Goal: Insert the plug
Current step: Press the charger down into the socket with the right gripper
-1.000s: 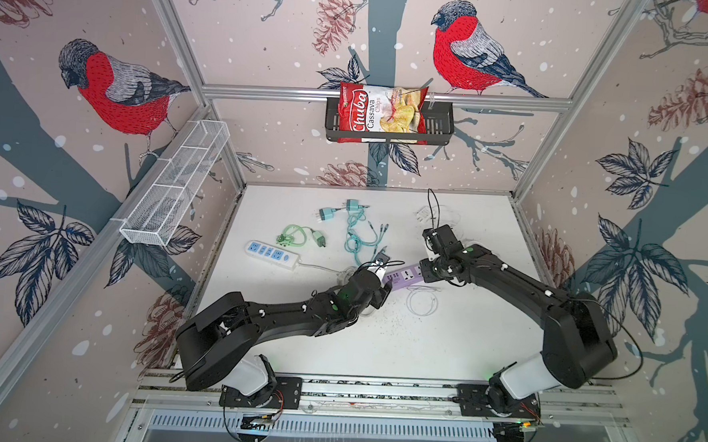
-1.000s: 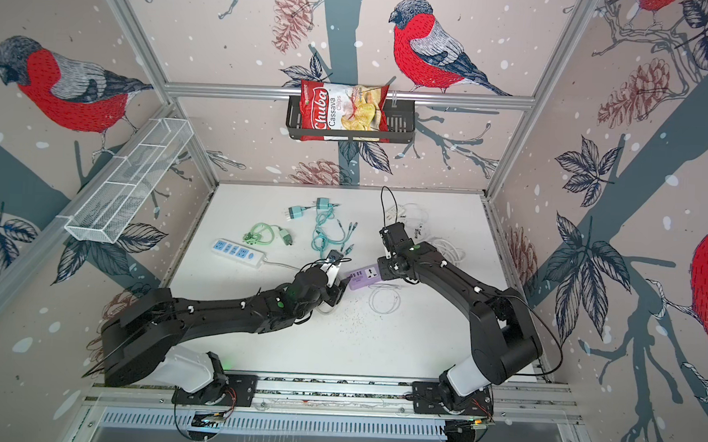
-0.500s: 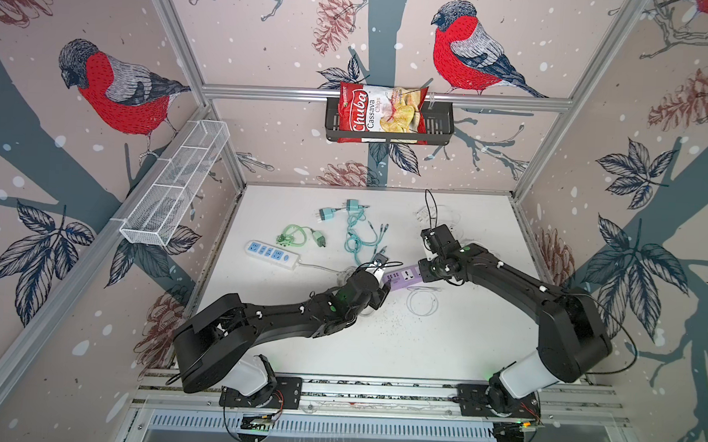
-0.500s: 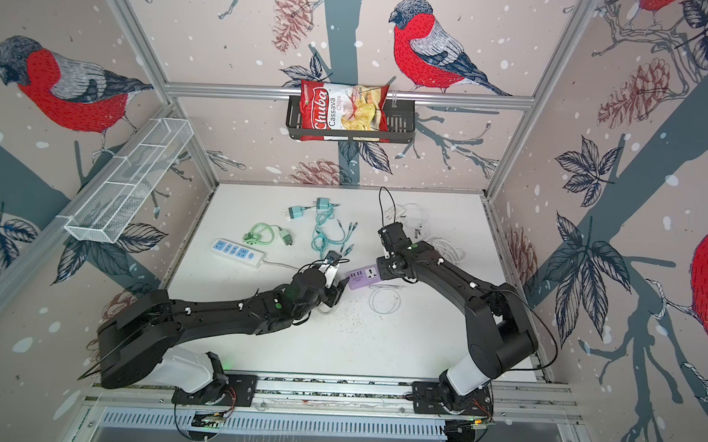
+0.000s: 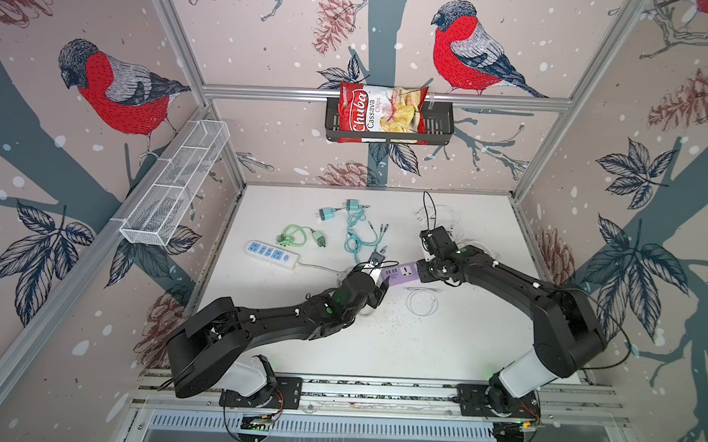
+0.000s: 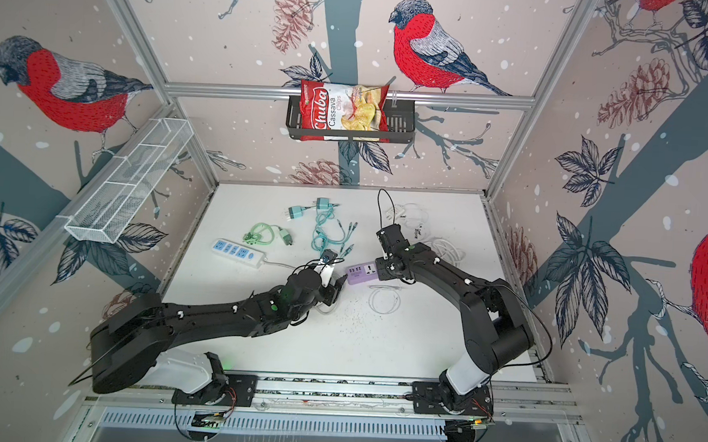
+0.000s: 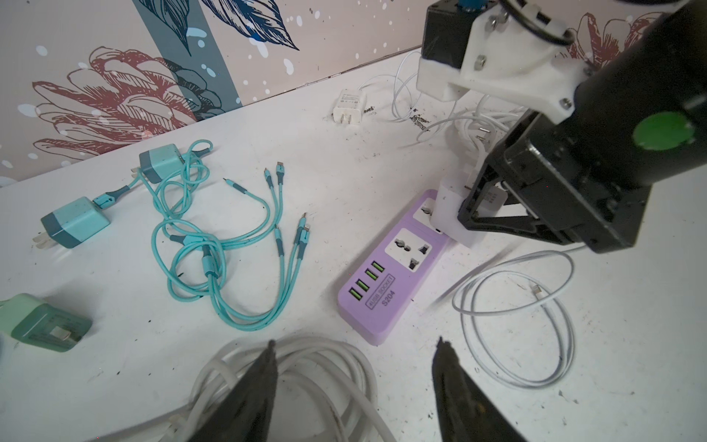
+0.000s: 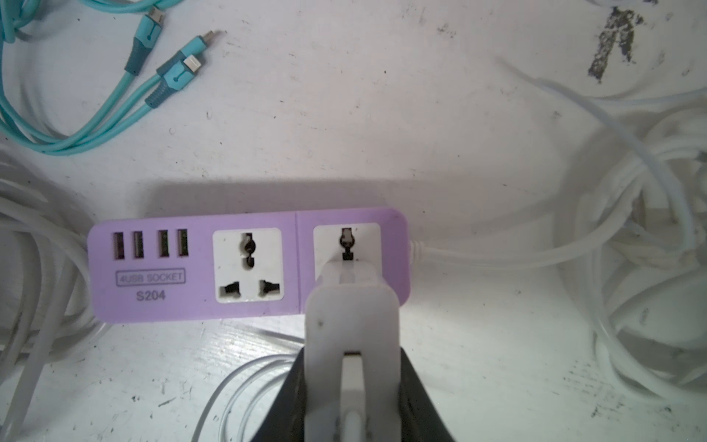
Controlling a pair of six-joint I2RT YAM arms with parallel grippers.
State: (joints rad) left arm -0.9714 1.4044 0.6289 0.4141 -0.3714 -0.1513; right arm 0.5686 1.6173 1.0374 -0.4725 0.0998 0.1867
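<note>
White table point(image 5: 441, 347), plug point(image 8: 352, 313) pointing down (onto purple strip point(image 8: 199, 310))

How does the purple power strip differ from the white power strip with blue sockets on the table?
The purple power strip shows USB ports and two white sockets; the white power strip shows only blue sockets. The purple one has a white plug at one socket, gripped by the right hand; the white one has none. Both lie flat on the table.

A chips bag point(image 5: 381, 113) fills the black basket point(image 5: 439, 124); teal cables point(image 7: 208, 264) seem tangled.
</note>
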